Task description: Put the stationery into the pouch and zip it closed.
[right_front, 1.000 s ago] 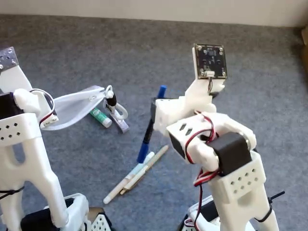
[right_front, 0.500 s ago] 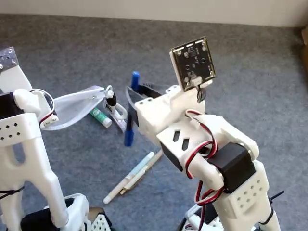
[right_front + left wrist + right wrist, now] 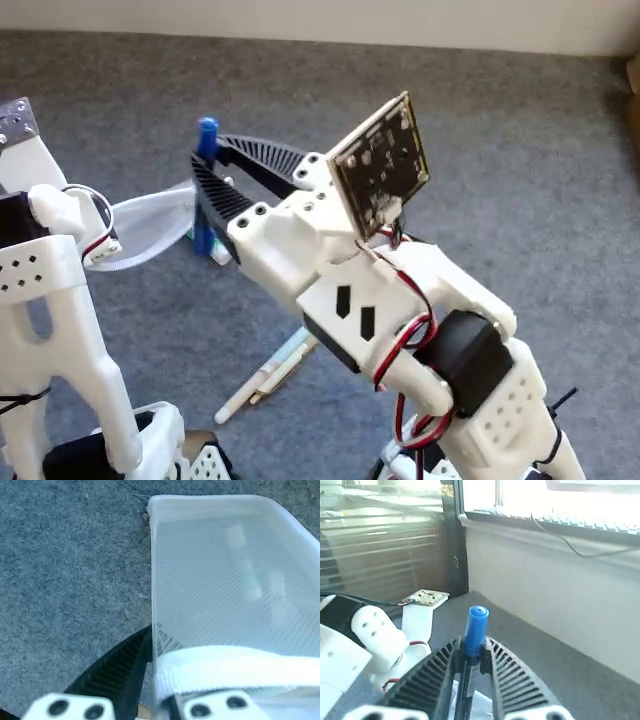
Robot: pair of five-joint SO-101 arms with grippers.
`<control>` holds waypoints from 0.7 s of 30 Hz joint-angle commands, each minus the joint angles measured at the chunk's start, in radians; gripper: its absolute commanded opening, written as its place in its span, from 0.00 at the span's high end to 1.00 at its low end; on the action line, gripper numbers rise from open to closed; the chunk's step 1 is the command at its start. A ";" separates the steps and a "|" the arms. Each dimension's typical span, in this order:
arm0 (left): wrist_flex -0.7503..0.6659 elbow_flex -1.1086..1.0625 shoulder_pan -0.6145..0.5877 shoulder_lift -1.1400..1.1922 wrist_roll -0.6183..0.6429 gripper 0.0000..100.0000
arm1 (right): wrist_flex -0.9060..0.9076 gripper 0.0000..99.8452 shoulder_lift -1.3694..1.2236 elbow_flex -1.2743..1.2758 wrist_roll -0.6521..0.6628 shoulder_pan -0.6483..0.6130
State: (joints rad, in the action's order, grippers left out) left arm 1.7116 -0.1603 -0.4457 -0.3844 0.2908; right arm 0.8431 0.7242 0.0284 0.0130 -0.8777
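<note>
- The right pincer (image 3: 210, 160) is closed to a narrow gap around a blue pen (image 3: 207, 135). It holds the pen upright by the upper barrel, with the cap standing clear above the jaws. The grip sits high and is narrow, so I judge the pen could pivot or slide down if its lower end knocks against anything.
- Just beyond it, the white mesh pouch (image 3: 150, 225) hangs off the grey carpet (image 3: 120, 90). The left pincer (image 3: 150, 645) is clamped on one edge of the pouch, black finger on one side and white strap on the other.
- The pouch is soft and held only at that edge. A pen tip that meets its side rather than its opening would likely push it away or fold it, and the pen would then drop onto the carpet.
- The end of the pouch nearest the pen is hidden behind the right pincer in the high view, so I cannot tell how wide the opening is. That makes alignment the main risk.
- Nearest the arms, two pale pens (image 3: 275, 368) lie side by side on the carpet, partly under the right arm and not yet collected.
- A faint greenish shape (image 3: 250, 577) shows through the mesh, too blurred to name.
- The right arm's own camera board (image 3: 380, 165) stands over the working area.
</note>
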 commanded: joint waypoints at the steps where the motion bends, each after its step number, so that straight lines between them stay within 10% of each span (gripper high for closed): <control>1: 0.005 -0.022 -0.016 0.004 0.008 0.99 | -0.153 1.00 0.022 0.061 0.038 -0.015; 21: -0.002 -0.047 -0.016 0.004 0.003 0.99 | -0.878 1.00 0.033 0.659 0.038 -0.016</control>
State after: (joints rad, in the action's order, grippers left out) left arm 1.7116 -0.1634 -0.4457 -0.3844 0.2908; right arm 0.0775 0.7227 0.6375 0.0391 -0.8838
